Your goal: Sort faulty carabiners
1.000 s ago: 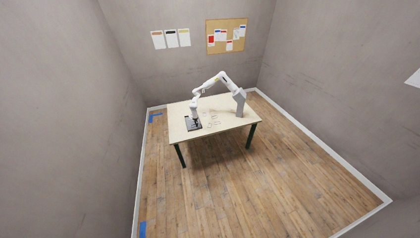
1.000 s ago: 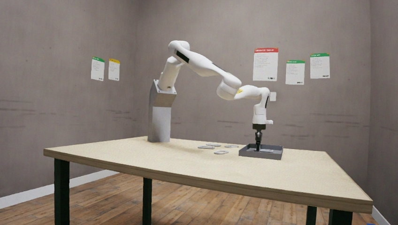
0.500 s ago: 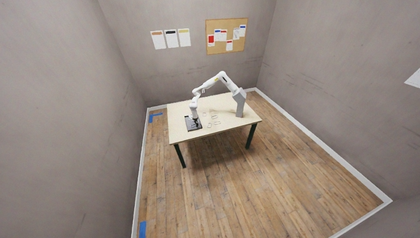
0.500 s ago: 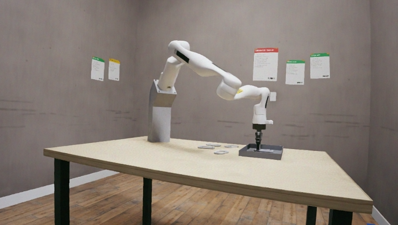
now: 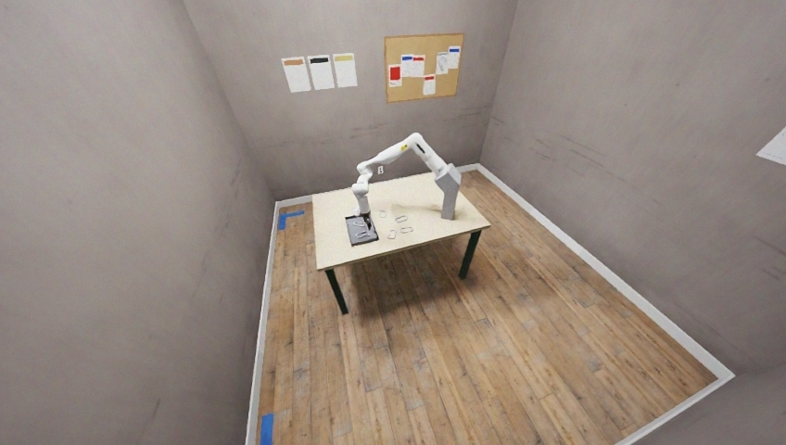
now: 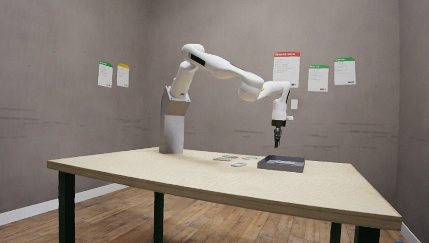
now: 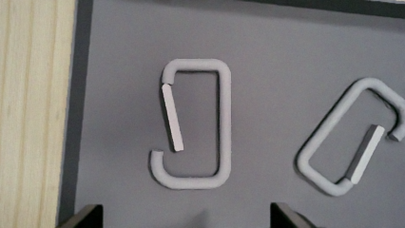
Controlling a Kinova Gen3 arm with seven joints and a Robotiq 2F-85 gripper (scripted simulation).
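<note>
The grey tray [image 5: 349, 230] [image 6: 280, 167] [image 7: 285, 57] lies near the table's edge. Two grey carabiners lie flat inside it. One carabiner [image 7: 223, 123] is right under the wrist camera, its gate swung inward and standing open. The other carabiner [image 7: 328, 119] lies slanted to its right, its gate also open. In the exterior view they show as a pale shape [image 6: 284, 162] in the tray. My gripper [image 5: 365, 222] [image 6: 276, 146] [image 7: 187, 218] is open and empty, hanging a short way above the tray.
Several more carabiners lie on the table outside the tray, among them one [image 5: 382, 212], one [image 5: 400, 218] and one [image 6: 238, 164]. The arm's grey pedestal [image 5: 450, 193] [image 6: 171, 123] stands at the table's far side.
</note>
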